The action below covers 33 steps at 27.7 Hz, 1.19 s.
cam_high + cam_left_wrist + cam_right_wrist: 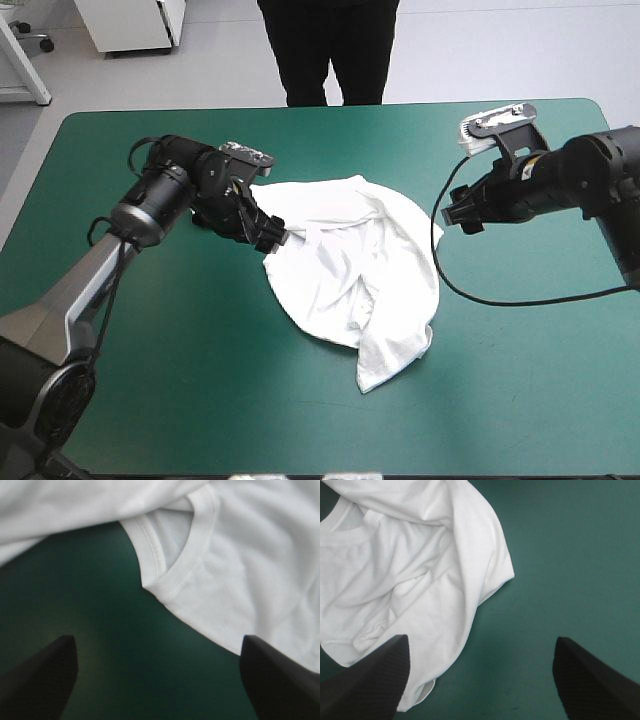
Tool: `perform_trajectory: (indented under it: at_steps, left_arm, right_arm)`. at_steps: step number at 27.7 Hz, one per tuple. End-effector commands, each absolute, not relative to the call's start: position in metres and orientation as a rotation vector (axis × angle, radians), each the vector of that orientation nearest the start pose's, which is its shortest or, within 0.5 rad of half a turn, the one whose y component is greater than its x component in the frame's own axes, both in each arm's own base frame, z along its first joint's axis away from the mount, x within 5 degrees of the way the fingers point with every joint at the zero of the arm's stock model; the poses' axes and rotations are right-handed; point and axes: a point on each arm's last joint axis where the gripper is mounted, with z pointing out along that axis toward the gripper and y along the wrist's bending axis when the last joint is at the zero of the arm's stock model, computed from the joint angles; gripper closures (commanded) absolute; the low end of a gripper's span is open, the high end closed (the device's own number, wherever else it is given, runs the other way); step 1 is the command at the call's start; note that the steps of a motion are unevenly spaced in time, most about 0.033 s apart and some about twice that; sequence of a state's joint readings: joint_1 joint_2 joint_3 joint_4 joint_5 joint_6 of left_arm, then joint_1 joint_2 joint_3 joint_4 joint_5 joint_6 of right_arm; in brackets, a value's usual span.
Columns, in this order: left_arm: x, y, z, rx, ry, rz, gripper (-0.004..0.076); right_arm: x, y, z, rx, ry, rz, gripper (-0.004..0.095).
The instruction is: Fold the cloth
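T-shirt (350,265) lies crumpled at the middle of the table (180,380). Left end effector (272,238), fingers apart, is at the collar (177,577); right end effector (462,212), also apart, hangs beside the opposite edge. Best to pinch only one layer, then spread it flat.
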<state>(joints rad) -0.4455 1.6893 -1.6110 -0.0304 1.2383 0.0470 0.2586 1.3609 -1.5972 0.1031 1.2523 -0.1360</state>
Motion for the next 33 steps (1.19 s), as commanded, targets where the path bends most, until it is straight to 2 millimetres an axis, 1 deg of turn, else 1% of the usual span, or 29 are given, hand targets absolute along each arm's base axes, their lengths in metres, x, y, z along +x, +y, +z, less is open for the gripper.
perform_trajectory:
  at_steps: [1,3,5,8,12,15,16,18,20,21,23,25,28,29,32,33]
  left_arm:
    - [0.328,-0.158,0.322,0.649,2.73,-0.124,0.0087]
    - [0.335,-0.164,0.302,0.652,2.775,-0.14,0.0087]
    - [0.341,-0.17,0.288,0.643,2.8,-0.18,0.0087]
    - [0.35,-0.174,0.268,0.648,2.838,-0.169,0.0087]
    - [0.357,-0.178,0.249,0.644,2.873,-0.184,0.0087]
    - [0.359,-0.184,0.24,0.631,2.891,-0.227,0.0092]
    - [0.359,-0.185,0.237,0.632,2.898,-0.232,0.0106]
    - [0.36,-0.188,0.231,0.641,2.913,-0.231,0.0149]
    - [0.36,-0.19,0.224,0.635,2.941,-0.259,0.0234]
    - [0.36,-0.193,0.218,0.638,2.955,-0.283,0.0323]
    - [0.361,-0.193,0.213,0.62,2.974,-0.285,0.0421]
    - [0.363,-0.195,0.205,0.65,2.984,-0.292,0.0533]
    - [0.365,-0.196,0.195,0.651,2.996,-0.29,0.0683]
    - [0.367,-0.197,0.188,0.662,3.008,-0.29,0.0731]
    - [0.367,-0.198,0.181,0.677,3.021,-0.29,0.0733]
    - [0.368,-0.198,0.178,0.678,3.028,-0.287,0.0733]
  right_arm:
    - [0.233,0.071,0.446,-0.501,2.399,0.183,0.0183]
    - [0.229,0.07,0.443,-0.505,2.407,0.181,0.0183]
    - [0.226,0.069,0.442,-0.504,2.408,0.179,0.0183]
    - [0.226,0.069,0.441,-0.505,2.409,0.178,0.0183]
    - [0.225,0.072,0.441,-0.521,2.406,0.181,0.0183]
    - [0.222,0.081,0.438,-0.589,2.405,0.166,0.0183]
    - [0.22,0.086,0.436,-0.635,2.401,0.155,0.0183]
    - [0.218,0.094,0.429,-0.733,2.399,0.109,0.0183]
    - [0.213,0.105,0.418,-0.832,2.407,0.089,0.0183]
    - [0.208,0.115,0.405,-0.905,2.428,0.1,0.0183]
    - [0.203,0.124,0.389,-0.967,2.463,0.104,0.0183]
    - [0.198,0.129,0.372,-1.02,2.507,0.101,0.0183]
    - [0.189,0.136,0.349,-1.082,2.575,0.145,0.0183]
    - [0.182,0.142,0.337,-1.151,2.598,0.175,0.0183]
    - [0.169,0.152,0.324,-1.317,2.572,0.178,0.0183]
    - [0.162,0.159,0.321,-1.412,2.533,0.16,0.0183]
